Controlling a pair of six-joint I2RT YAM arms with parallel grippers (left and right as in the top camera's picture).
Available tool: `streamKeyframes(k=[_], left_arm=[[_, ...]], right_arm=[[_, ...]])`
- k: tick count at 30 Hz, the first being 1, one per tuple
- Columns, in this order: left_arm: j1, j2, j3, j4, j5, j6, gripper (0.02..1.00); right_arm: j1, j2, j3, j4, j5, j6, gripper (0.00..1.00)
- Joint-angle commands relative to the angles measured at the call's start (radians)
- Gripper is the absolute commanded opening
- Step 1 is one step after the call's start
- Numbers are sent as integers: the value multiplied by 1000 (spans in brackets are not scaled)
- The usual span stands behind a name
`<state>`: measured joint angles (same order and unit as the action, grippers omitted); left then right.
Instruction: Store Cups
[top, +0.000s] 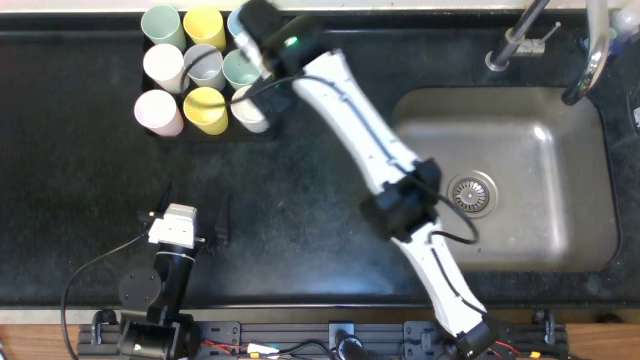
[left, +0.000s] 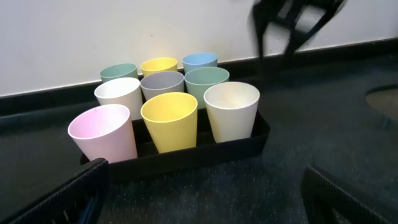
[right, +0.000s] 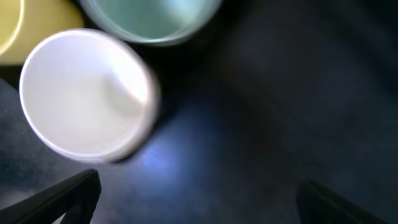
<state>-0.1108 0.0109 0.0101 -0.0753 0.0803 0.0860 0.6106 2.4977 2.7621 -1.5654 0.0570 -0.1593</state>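
Note:
A black tray at the counter's back left holds several upright cups in rows: pink, yellow and cream-white in front, white, grey and teal behind them, then green, yellow and blue by the wall. My right gripper hangs open and empty above the counter just beside the tray's right end, close to the cream-white cup and the teal cup. It also shows as a dark shape above the tray. My left gripper sits open and empty low on the counter, well in front of the tray.
A steel sink with a drain takes up the right side, and a faucet stands behind it. The right arm stretches diagonally across the dark counter. A pale wall runs behind the tray.

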Motion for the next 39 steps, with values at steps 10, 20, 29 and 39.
streamKeyframes(k=[10, 20, 29, 39], left_arm=[[-1, -9, -2, -2, 16, 18, 998], [-1, -9, -2, -2, 16, 18, 998], [-1, -9, -2, -2, 16, 18, 998], [-1, -8, -2, -2, 16, 18, 998]], right_arm=[[-367, -627, -359, -73, 15, 175, 998], [-583, -1369, -1556, 641, 23, 412, 998], [-623, -1802, -2345, 1810, -3, 390, 996], [-604, -1935, -2719, 2012, 19, 301, 996]])
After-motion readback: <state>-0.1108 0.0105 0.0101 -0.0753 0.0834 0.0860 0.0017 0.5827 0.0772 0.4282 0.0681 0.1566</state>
